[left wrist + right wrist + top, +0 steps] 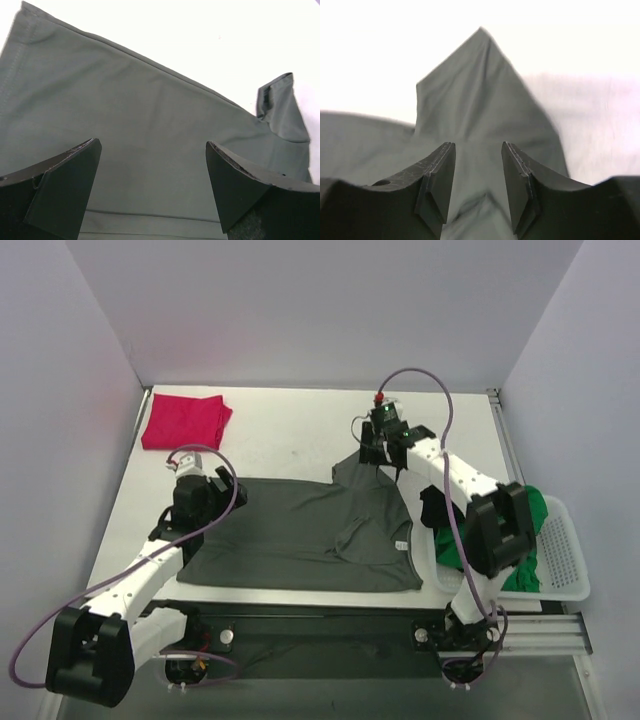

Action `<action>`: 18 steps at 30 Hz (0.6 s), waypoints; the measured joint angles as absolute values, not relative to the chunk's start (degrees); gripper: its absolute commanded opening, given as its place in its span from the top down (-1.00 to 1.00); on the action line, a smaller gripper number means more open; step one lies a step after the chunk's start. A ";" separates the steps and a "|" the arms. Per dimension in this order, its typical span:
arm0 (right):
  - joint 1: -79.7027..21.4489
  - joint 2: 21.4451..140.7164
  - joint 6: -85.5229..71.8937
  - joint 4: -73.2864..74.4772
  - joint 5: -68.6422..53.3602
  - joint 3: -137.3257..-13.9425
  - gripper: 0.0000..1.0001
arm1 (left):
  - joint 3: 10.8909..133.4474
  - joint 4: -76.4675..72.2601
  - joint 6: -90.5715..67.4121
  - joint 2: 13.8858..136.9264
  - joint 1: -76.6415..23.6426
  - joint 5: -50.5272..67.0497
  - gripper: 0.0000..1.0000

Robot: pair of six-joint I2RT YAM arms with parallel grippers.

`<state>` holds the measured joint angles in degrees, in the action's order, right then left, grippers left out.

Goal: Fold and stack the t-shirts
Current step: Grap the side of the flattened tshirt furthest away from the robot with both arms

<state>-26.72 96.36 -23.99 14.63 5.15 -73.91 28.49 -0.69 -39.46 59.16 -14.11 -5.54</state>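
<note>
I have the grey-green shirt spread flat across the middle of the bench, front edge towards the arm bases. One sleeve pokes out from its far right corner. The cloth lies mostly smooth, with a few wrinkles near its right side.

My left tool hangs over the far left corner of that shirt. Its fingers stand wide apart with nothing gripped, and through its wrist camera I see only flat grey-green cloth under the gap, the far edge running on a slant and the sleeve showing at the far right.

My right tool is at the sleeve on the far right corner of the same shirt. It is parted to a narrow gap, and the sleeve cloth runs up between the two pads to a point beyond them. The pads are not pressed together on it. Whether the cloth touches either pad I cannot tell.

The magenta shirt lies folded on the bench, well beyond the grey-green shirt's far left corner. To the right of the grey-green shirt sits a white basket with the green shirt bunched in it. The black shirt hangs over the basket's side nearest the grey-green shirt, partly hidden by the right arm.
</note>
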 measured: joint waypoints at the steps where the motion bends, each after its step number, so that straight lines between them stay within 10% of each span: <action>1: -25.89 99.24 -23.35 14.55 4.58 -76.23 0.17 | 28.51 -0.67 -38.63 59.13 -13.93 -5.67 -0.95; 18: -20.64 125.95 -18.22 14.13 -1.69 -97.97 0.28 | 28.53 -0.62 -34.06 58.06 -9.96 -5.41 -0.94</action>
<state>-20.64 125.95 -18.22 14.13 -1.69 -97.97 28.53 -0.62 -34.06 58.06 -9.96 -5.41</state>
